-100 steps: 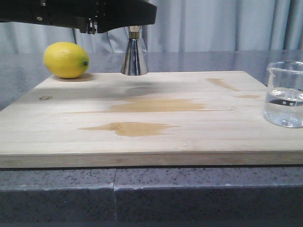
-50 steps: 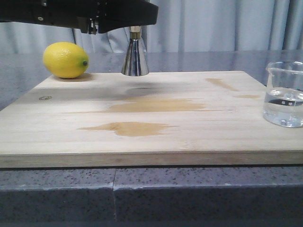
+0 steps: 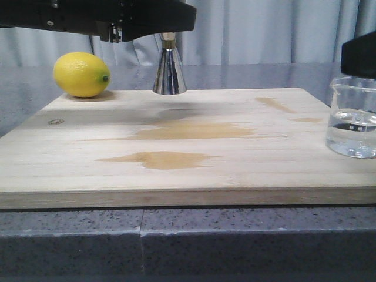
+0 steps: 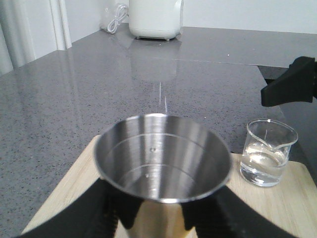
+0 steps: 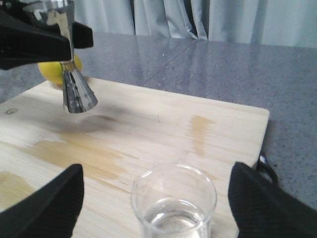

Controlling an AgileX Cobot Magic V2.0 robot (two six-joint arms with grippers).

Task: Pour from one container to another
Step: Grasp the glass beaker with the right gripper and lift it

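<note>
I see the glass beaker at the right edge of the front view, standing upright on the wooden board with clear liquid in its lower part. Nothing is poured yet, I judge. The right gripper is wide open, its fingers still above the beaker and not touching it, so the grasp is not yet made.

The steel jigger is in the upper middle of the front view, held by the left gripper, which is closed on its waist. In the right wrist view it seems lifted a little above the board. Its upper cup looks empty in the left wrist view.

Remaining: grasp the beaker, carry it to the jigger, tilt.

In the front view the jigger's top is hidden behind the left arm, and the beaker is cut off at the frame edge. The lemon lies at upper left.
</note>
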